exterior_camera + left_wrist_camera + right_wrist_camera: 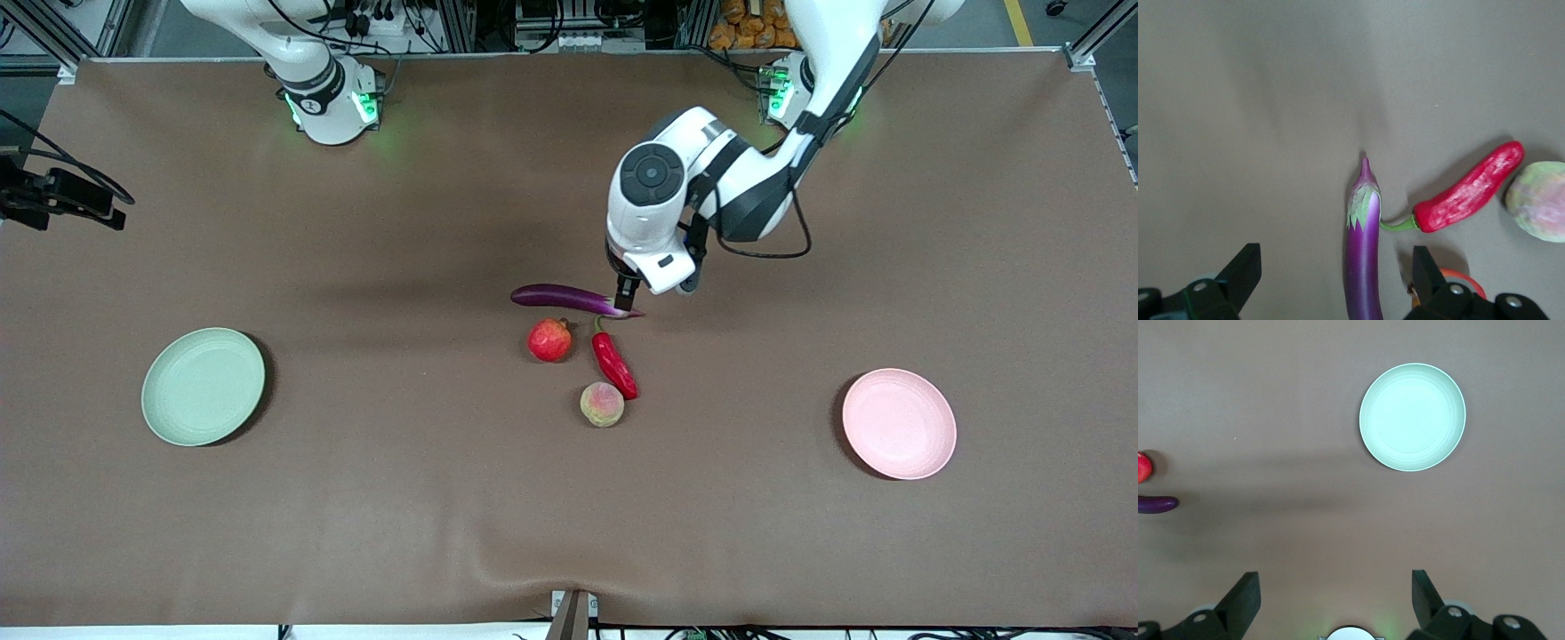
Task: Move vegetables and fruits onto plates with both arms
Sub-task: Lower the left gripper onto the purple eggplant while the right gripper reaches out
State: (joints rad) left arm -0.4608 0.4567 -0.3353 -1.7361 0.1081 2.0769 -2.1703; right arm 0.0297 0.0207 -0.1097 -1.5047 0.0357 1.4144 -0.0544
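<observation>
Nearest the front camera lies the pink plate [899, 424] toward the left arm's end, w/ the peach [602, 404] mid-table and the green plate [204, 386] toward the right arm's end. Red chili [615, 364] touches the peach; pomegranate [550, 340] sits just beside the chili's stem end. Farther still, the eggplant [569, 298] lies flat on the cloth. Left gripper [1331, 277] is still well above its stem end, fingers [1239, 275] spread wide either side, not touching. Right gripper [1335, 599] hangs high w/ fingers apart; its arm waits.
</observation>
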